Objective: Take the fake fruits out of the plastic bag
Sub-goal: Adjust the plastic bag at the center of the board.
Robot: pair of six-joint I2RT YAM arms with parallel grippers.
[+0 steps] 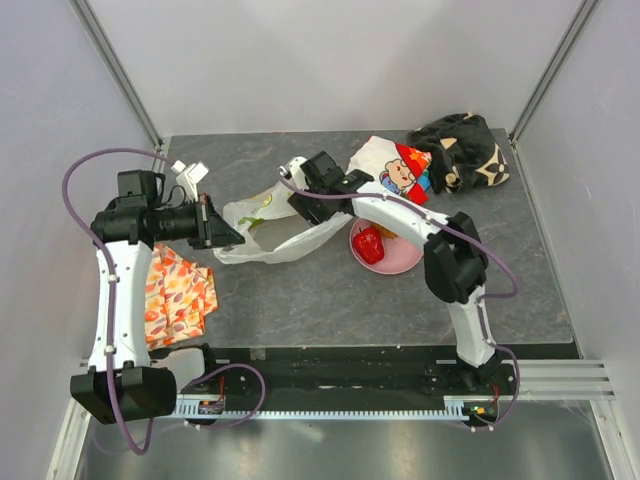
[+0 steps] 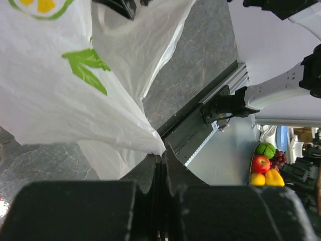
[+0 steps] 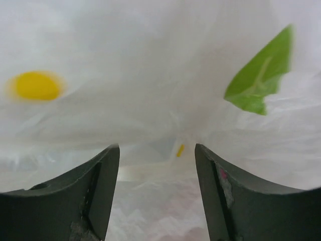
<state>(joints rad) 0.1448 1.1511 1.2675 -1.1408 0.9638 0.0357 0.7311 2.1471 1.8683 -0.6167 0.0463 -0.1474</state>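
Left hand [image 1: 216,229] is pinched fully closed on a corner of the plastic bag [image 1: 268,236], with the thin white film gathered to a point between its fingertips. From that pinch the bag stretches across the dark grey surface [image 1: 330,310] toward the right hand [image 1: 300,206]. The right hand sits at the bag's far end with its two fingers parted. White film printed with a yellow dot and a green leaf fills the space just ahead of them — whether they touch it cannot be told. Past the right hand, on the side away from the bag, a shiny red fruit [image 1: 369,244] lies in a pink bowl [image 1: 398,264]. Beside the left hand, nearer the arm bases, an orange patterned cloth [image 1: 178,295] lies flat. Whether any fruit is inside the bag cannot be told.
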